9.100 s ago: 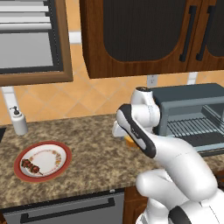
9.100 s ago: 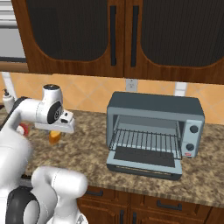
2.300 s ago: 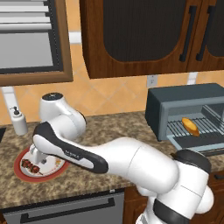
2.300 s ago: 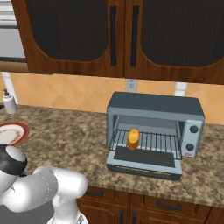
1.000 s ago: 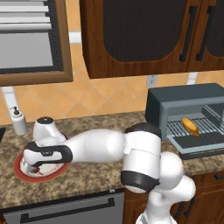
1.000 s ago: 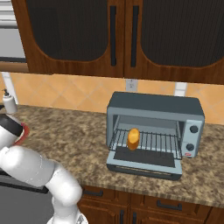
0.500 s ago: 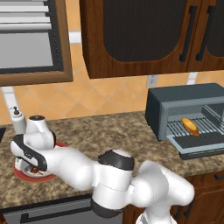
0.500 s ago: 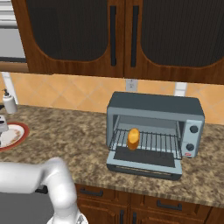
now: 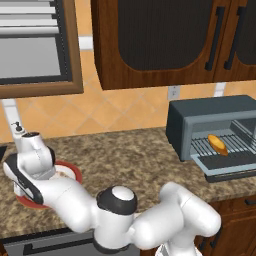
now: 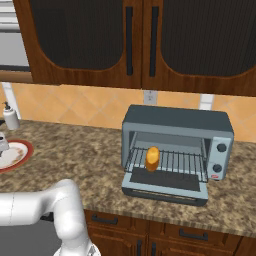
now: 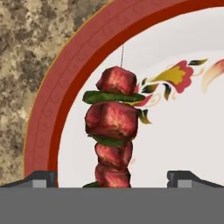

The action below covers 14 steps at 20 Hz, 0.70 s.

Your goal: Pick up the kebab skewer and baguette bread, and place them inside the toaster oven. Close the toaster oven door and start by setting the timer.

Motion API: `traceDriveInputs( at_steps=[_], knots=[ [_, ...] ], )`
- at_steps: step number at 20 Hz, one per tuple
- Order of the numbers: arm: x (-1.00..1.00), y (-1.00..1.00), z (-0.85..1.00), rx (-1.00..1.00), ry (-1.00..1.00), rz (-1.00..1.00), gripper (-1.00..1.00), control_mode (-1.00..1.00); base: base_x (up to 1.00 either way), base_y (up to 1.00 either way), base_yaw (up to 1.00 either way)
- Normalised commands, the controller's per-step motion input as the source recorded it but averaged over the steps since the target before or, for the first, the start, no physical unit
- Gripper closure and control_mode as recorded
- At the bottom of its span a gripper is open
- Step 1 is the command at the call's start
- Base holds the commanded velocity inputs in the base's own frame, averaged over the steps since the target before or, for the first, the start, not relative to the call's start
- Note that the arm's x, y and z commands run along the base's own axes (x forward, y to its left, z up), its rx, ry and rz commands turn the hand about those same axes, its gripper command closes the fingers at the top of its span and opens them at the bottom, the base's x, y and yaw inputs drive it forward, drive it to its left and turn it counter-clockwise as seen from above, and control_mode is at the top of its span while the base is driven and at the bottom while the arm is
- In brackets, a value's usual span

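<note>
The kebab skewer (image 11: 114, 135), red-brown meat chunks with green slices on a thin stick, lies on a white plate with a red rim (image 11: 57, 87). My gripper (image 11: 113, 178) hangs just above it, open, with one dark fingertip on each side of the skewer's near end. The baguette bread (image 10: 152, 157) (image 9: 217, 144) rests on the wire rack inside the toaster oven (image 10: 177, 120) (image 9: 210, 112). The toaster oven door (image 10: 165, 192) hangs down open. In the left base view my arm bends over the plate (image 9: 72, 172) at the counter's left end.
A white soap dispenser (image 10: 10, 117) (image 9: 17, 132) stands by the wall behind the plate (image 10: 20, 152). Two knobs (image 10: 220, 147) sit on the oven's right front. Speckled granite counter (image 10: 80, 160) stretches between plate and oven, with dark wooden cabinets overhead.
My arm has swung further left and folded down over the plate, bringing the hand close above the skewer. The baguette in the oven has not moved.
</note>
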Motion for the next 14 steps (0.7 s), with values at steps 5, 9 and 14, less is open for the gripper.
traceDriveInputs(
  at_steps=[5, 9, 14],
  knots=[
    [-0.22, -0.24, -0.03, -0.05, 0.0, 0.0, -1.0, -1.0, 0.0, 0.0, 0.0],
    [-0.17, -0.03, -0.28, -0.01, 0.0, 0.0, -1.0, -1.0, 0.0, 0.0, 0.0],
    [-0.07, -0.01, -0.4, 0.0, 0.0, 0.0, -1.0, -1.0, 0.0, 0.0, 0.0]
  ],
)
